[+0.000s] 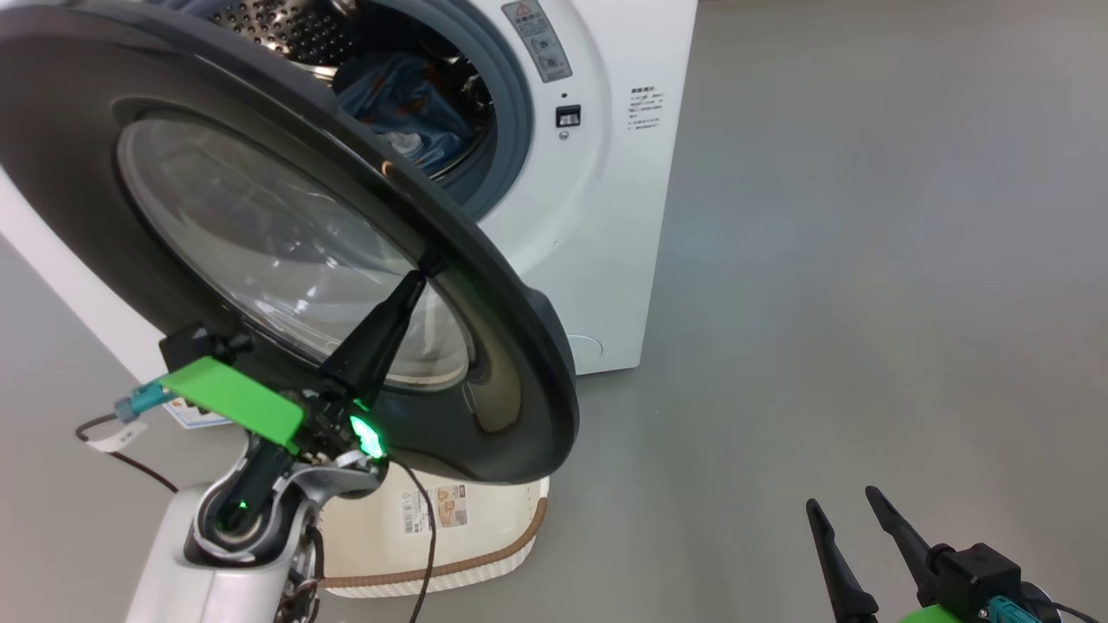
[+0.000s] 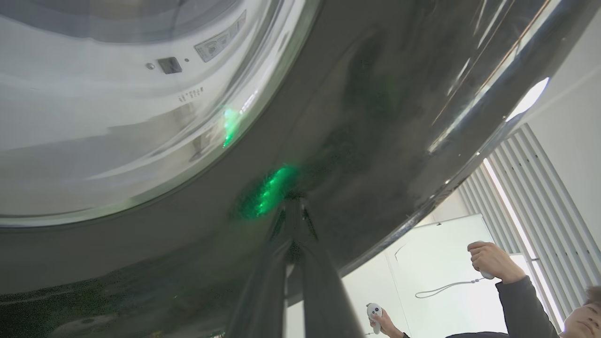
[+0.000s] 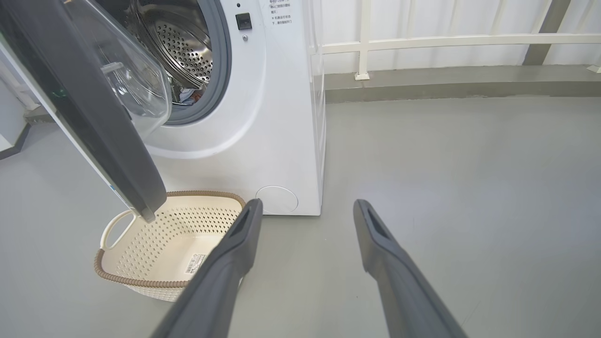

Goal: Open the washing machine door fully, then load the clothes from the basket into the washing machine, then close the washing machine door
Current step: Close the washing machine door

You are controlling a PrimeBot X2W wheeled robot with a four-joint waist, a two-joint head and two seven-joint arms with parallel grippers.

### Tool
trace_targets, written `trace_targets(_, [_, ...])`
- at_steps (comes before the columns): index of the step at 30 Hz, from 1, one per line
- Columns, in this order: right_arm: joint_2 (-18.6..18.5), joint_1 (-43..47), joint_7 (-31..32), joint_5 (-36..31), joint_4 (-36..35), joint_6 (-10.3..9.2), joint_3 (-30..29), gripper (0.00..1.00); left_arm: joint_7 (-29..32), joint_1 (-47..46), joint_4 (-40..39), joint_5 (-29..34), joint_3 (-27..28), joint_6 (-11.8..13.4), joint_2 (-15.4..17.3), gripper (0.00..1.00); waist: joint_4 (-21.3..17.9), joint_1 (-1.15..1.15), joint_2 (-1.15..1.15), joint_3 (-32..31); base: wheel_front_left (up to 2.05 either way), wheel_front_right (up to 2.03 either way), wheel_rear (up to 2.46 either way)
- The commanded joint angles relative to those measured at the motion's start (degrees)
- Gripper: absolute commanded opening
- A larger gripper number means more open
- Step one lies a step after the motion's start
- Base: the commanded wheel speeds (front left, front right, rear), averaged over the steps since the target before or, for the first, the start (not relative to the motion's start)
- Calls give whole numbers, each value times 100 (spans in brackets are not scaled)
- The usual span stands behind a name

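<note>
As you take stock across the views, list one washing machine (image 1: 606, 216), white and front-loading, standing on the grey floor (image 1: 866, 260), and one washing machine door (image 1: 346, 260), partly swung out from the opening. Its black ring (image 1: 537, 372) and bulging glass bowl (image 1: 242, 216) hang above the basket in the head view. One basket (image 3: 159, 234), cream with a brown woven rim, sits on the floor just before the machine's lower front. One of its handles (image 3: 110, 230) shows, and what you can see of its inside is bare perforated plastic with one label sticker (image 3: 196, 264). One steel drum (image 3: 183, 47), ringed by one grey gasket (image 1: 519, 95), holds the clothes (image 1: 402, 104): a heap of light blue printed fabric lying low in the drum; how many garments, you cannot tell. Grippers, two. Your left gripper (image 1: 424, 273) has its two fingers pressed together with nothing between them, tips touching the door's black ring just beside the edge of the glass. Your right gripper (image 1: 843, 498) sits low at the right, well apart from machine and basket, fingers spread wide and holding nothing. One person (image 2: 516, 300) appears past the door's edge in the left wrist view, with two hands (image 2: 490, 260) raised, each on a white controller (image 2: 374, 312). One white railing (image 3: 422, 42) runs behind the machine.
</note>
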Motion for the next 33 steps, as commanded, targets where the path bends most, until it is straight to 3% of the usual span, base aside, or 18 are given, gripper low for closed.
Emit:
trace_targets(1, [-54,-164,-27,-4,-107,9,180,100,-60,-359,-45,-11,86,-67,87,0,-58,0,0,22,0,0,0])
trace_targets(11, [-14,-167,-27,-6,-101,9,154,100,-383,-469,148,6,-96,-67,87,0,-64,0,0,4,0,0,0])
trace_targets(19, [-18,-116,-27,-4,-114,9,68,100,-1001,-68,187,1010,-139,-67,112,1,75,0,0,-50,0,0,0])
trace_targets(20, [-14,-115,-27,-9,-117,9,56,100,-1114,-8,173,1206,-194,-67,169,33,97,0,0,-52,0,0,0])
trace_targets(21, [-10,-117,-27,-13,-121,9,49,100,-1249,48,121,1445,-282,-67,244,48,119,0,0,-47,0,0,0])
trace_targets(22, [-6,-119,-27,-13,-128,9,38,100,-1418,113,80,1663,-362,-67,305,97,147,0,0,-42,0,0,0])
trace_targets(29, [4,-143,-27,-29,-140,9,51,100,-2447,601,20,2540,-880,-67,655,100,270,0,0,-42,0,0,0])
trace_targets(33, [9,-137,-27,-38,-159,9,35,100,-3334,840,237,3244,-1280,-67,927,100,391,0,0,-63,0,0,0])
